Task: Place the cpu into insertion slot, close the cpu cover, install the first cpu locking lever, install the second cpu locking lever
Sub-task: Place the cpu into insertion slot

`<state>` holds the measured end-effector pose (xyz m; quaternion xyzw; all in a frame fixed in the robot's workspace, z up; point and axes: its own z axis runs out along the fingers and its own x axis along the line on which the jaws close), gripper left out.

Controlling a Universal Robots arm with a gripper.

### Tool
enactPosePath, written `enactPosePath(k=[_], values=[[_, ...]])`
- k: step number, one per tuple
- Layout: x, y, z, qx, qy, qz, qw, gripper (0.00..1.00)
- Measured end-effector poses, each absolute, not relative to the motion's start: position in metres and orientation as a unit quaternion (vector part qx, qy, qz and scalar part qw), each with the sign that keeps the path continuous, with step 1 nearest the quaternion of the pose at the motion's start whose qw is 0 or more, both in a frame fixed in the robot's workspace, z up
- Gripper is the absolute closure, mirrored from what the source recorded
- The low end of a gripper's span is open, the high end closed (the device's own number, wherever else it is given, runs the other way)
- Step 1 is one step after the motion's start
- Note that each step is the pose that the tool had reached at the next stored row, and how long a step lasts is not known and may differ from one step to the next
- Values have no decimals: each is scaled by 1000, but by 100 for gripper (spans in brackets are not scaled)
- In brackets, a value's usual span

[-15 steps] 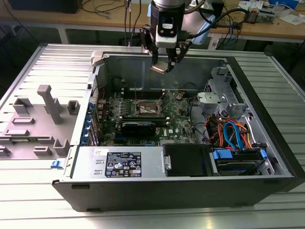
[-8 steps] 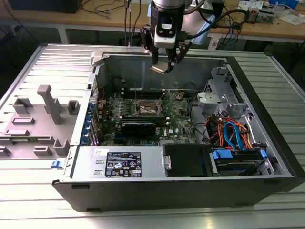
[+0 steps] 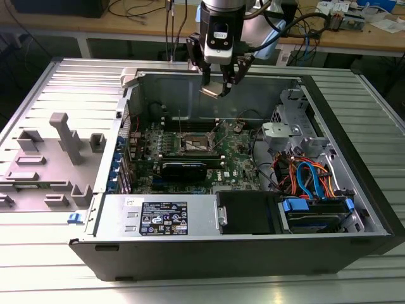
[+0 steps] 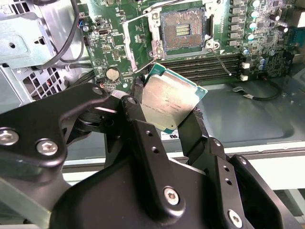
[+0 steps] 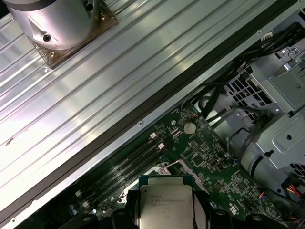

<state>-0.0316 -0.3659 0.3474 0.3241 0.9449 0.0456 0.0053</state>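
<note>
My gripper [image 3: 218, 83] hangs above the open computer case, near its back wall, shut on the cpu [image 3: 211, 90]. In both wrist views the black fingers [image 4: 138, 102] clamp two opposite edges of the cpu [image 4: 169, 102] [image 5: 166, 205], whose dull silver top is tilted. Lower down on the green motherboard, the insertion slot [image 4: 183, 29] [image 3: 195, 144] lies uncovered, its tan contact field showing. The cpu cover [image 4: 127, 40] stands swung up at one side of the slot. A thin locking lever [image 4: 222, 61] sticks out loose at the other side.
Long black memory slots [image 4: 205, 62] run beside the socket. A black card [image 3: 183, 168], a power supply [image 3: 163, 218] and a drive bay with blue and orange cables [image 3: 310, 177] crowd the case. A grey plastic fixture [image 3: 60, 149] sits at the exterior view's left.
</note>
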Motion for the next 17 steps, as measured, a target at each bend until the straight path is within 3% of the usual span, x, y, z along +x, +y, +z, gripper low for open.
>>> enactPosePath(k=[17], values=[[-33,-366,347,341,939,46,6,46]])
